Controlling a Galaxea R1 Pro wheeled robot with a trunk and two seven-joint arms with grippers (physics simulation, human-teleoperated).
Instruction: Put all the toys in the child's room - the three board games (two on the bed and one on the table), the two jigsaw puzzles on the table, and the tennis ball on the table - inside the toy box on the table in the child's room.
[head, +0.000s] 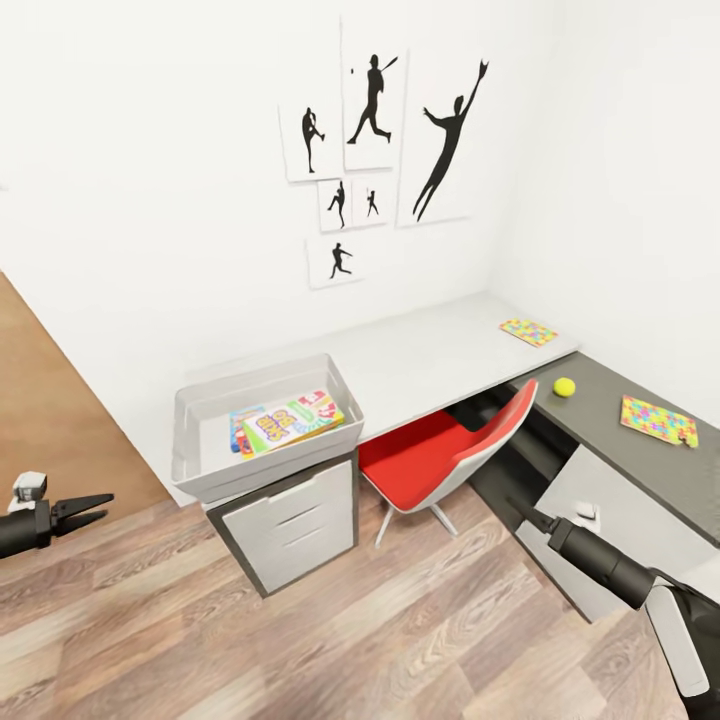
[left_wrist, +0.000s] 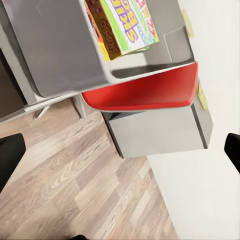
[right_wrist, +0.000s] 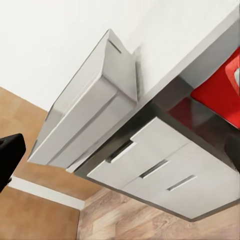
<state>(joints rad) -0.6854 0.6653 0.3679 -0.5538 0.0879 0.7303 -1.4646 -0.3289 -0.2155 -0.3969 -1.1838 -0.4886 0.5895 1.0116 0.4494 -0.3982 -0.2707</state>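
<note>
Looking down on the toy box (head: 195, 470) sitting at the left end of the table (head: 430, 350), above white drawers (head: 290, 525). Finding board games (head: 290, 420) lying flat inside it, the top one green, yellow and red, a blue one beneath mostly covered; failing to count them, with the stack hiding its lower layers. Seeing one yellow jigsaw puzzle (head: 528, 332) resting near the far corner of the light-grey top, another jigsaw puzzle (head: 657, 420) lying on the lower dark-grey section, and the tennis ball (head: 564, 386) sitting between them, well apart from the bin.

Noting a glossy red chair (head: 440, 455) tucked under the desk, partly blocking the knee space. Leaving open wood-plank floor (head: 350, 620) in front of the drawers.

Hovering over that floor at the left edge, the left gripper (head: 100, 506), empty, with its dark fingers (left_wrist: 10, 160) spread wide. Reaching in low on the right, the right gripper (head: 522, 512), tapering to a thin tip; catching a finger (right_wrist: 10, 150) at each edge of its wrist view, so open.
</note>
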